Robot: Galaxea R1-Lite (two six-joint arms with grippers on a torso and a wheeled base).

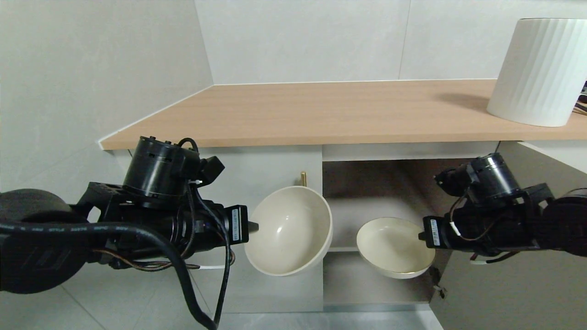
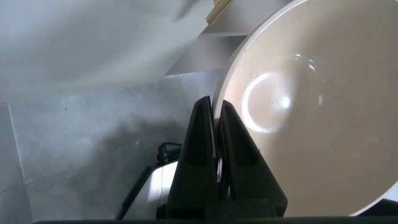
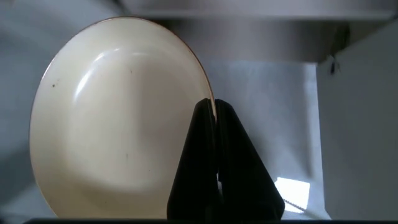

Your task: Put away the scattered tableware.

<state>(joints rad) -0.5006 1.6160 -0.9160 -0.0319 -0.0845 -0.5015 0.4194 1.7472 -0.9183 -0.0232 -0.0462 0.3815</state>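
Observation:
My left gripper (image 1: 253,226) is shut on the rim of a large cream bowl (image 1: 289,231), held tilted in front of the closed left cabinet door. In the left wrist view the black fingers (image 2: 202,127) pinch the cream bowl (image 2: 311,106) at its edge. My right gripper (image 1: 421,236) is shut on the rim of a smaller cream bowl with a gold edge (image 1: 394,247), which hangs in front of the open cabinet compartment (image 1: 367,192). In the right wrist view the gold-edged bowl (image 3: 118,118) is clamped at its rim by the fingers (image 3: 202,124).
A wooden countertop (image 1: 321,110) runs above the cabinet, with a tall white ribbed container (image 1: 541,68) at its right end. The closed door (image 1: 266,174) has a brass knob (image 1: 303,178). The open right door (image 1: 509,284) stands beside the compartment, which has a shelf (image 1: 341,250).

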